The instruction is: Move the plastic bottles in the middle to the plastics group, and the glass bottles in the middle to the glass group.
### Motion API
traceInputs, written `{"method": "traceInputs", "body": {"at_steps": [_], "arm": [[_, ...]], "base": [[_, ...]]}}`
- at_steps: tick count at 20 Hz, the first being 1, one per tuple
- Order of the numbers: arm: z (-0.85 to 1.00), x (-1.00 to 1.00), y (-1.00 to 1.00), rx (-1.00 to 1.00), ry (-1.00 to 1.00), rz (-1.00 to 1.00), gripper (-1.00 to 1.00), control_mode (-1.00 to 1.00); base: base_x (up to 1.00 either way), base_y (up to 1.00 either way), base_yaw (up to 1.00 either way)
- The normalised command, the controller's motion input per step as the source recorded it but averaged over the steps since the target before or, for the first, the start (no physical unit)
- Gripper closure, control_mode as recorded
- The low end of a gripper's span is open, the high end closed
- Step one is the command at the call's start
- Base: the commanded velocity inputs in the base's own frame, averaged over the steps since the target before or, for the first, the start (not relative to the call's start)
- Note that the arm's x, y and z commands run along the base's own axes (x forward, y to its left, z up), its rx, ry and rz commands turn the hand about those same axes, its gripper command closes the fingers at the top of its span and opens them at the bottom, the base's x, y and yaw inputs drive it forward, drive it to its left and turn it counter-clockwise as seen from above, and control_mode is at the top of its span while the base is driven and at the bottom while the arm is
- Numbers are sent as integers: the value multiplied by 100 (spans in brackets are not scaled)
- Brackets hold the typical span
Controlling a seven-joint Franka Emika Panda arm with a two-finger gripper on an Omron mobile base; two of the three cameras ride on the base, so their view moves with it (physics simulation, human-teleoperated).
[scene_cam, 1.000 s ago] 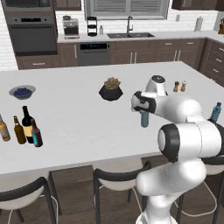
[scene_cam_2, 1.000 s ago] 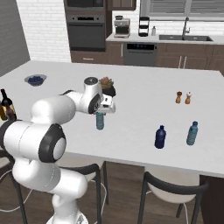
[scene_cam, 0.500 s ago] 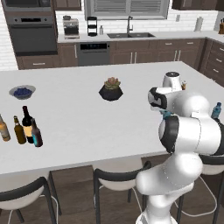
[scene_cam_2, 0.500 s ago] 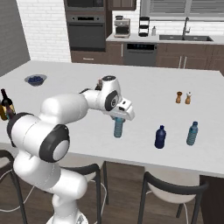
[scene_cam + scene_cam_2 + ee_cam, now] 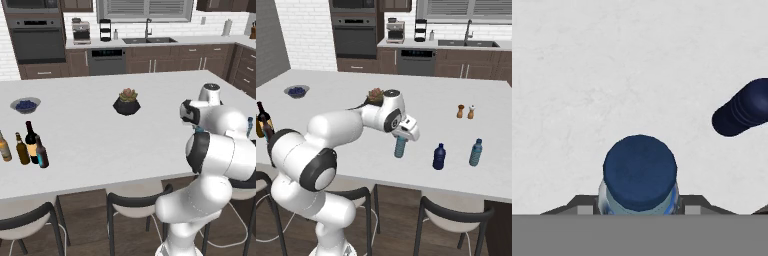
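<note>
In the left base view, the white arm bends over the right end of the big white counter. A tiny bit of the light-blue bottle peeks out under the arm's wrist, at about 3 o'clock in the picture. Over at 9 o'clock stand four glass bottles close together: the amber bottle, the slim brown bottle, the tall wine bottle with its pale yellow label, and the short maroon bottle just beside it. A grey bowl sits behind them, and a small plant in a dark pot is near the middle.

In the right base view, the gripper is clamped on the top of the light-blue bottle. The bottle is small, slim and see-through blue, with ridges on its side. It hangs straight up and down, and its bottom looks to be at or just above the counter. At 3 o'clock from it stands the squat dark-blue bottle, and further the same way the other light-blue bottle. Two little shakers stand behind them.

In the hand view, the held bottle's round dark-blue cap sits at 6 o'clock, with pale blue plastic showing under it. The squat dark-blue bottle pokes in at 3 o'clock.
</note>
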Motion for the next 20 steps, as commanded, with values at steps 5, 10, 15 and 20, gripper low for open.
{"method": "traceInputs", "body": {"at_steps": [5, 10, 15, 20], "arm": [[-1, -2, -10, -11, 2, 0, 100, -100], [-2, 0, -43, -5, 6, -1, 100, -100], [-9, 0, -83, 0, 0, -3, 100, -100], [-18, 0, -34, 0, -2, 0, 100, -100]], "base": [[0, 0, 0], [0, 0, 0], [0, 0, 0], [0, 0, 0]]}}
